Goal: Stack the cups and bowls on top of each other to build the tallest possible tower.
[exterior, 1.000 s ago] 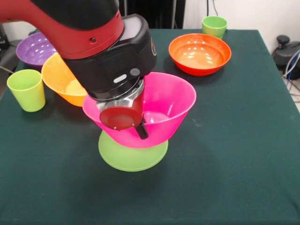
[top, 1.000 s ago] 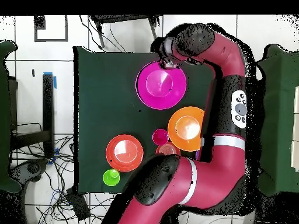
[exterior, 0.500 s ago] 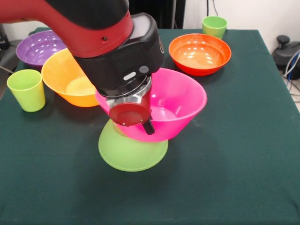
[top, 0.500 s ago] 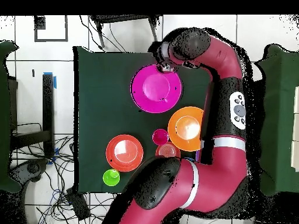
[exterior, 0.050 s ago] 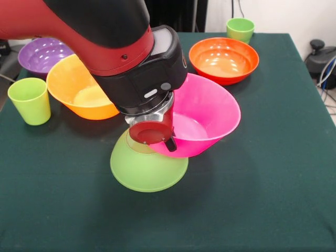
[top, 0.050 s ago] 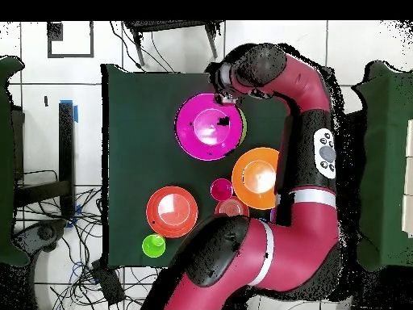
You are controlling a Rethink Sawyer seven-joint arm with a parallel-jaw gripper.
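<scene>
The gripper (exterior, 0.050 s ago: 169, 143) grasps the near-left rim of the large glossy pink plastic bowl (exterior, 0.050 s ago: 207, 118), one dark finger showing outside the wall. The bowl tilts toward the right and sits off-centre, its base overhanging the right flank of the lime green plastic bowl (exterior, 0.050 s ago: 147, 169), which lies rim-down on the dark green tablecloth (exterior, 0.050 s ago: 262, 184) near the table's middle.

Judgement: the placement is not settled. The pink bowl should be levelled and centred over the green dome before release, since smooth plastic on a curved base is likely to slide.

The yellow-orange bowl (exterior, 0.050 s ago: 79, 94) sits at left, the purple bowl (exterior, 0.050 s ago: 37, 55) beyond it, a light green tapered tumbler (exterior, 0.050 s ago: 30, 101) at the left edge. The orange bowl (exterior, 0.050 s ago: 224, 59) and a second green tumbler (exterior, 0.050 s ago: 240, 29) stand far right.
</scene>
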